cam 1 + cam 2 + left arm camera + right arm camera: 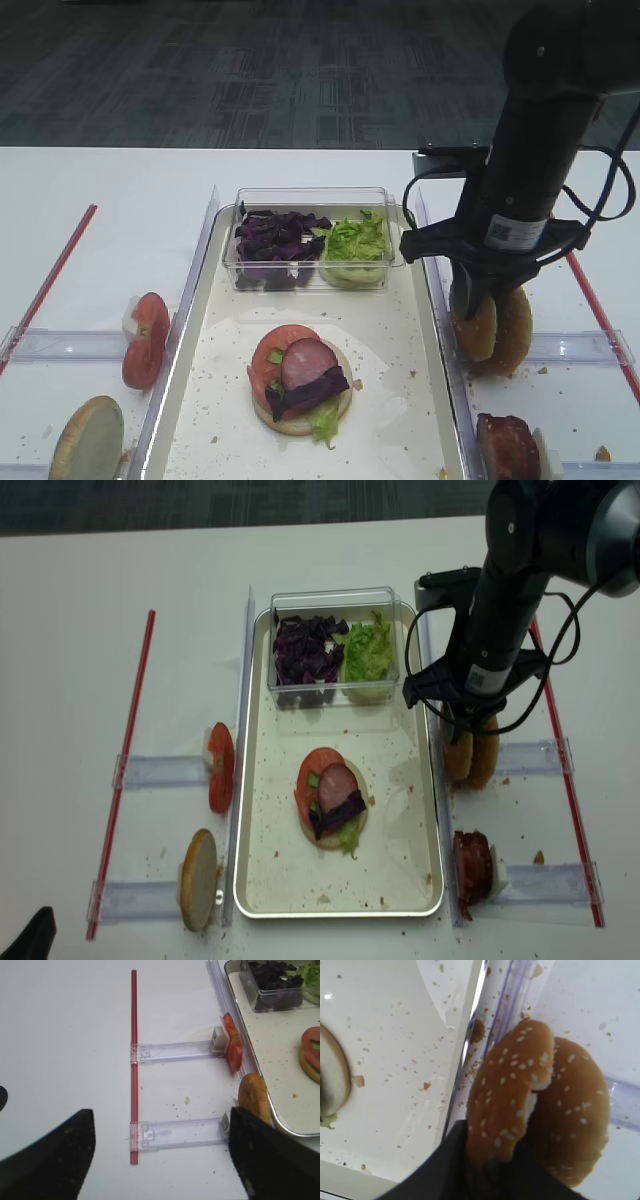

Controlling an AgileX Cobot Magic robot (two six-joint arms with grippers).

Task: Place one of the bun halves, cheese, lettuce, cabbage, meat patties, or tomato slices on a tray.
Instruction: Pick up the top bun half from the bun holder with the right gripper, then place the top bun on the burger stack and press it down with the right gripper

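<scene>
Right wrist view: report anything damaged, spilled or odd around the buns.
The bun top held in the right pincer has a pale torn patch on its crust edge, exposing white crumb. A second sesame bun stands right behind it, seemingly touching. Brown crumbs are scattered over the tray floor and along its rim.

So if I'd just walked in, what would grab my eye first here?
Probably the big black right arm, its tool shut on a sesame bun top standing on edge just right of the tray. Next, the half-built burger in the tray's middle, and the clear box of purple cabbage and lettuce behind it.
</scene>
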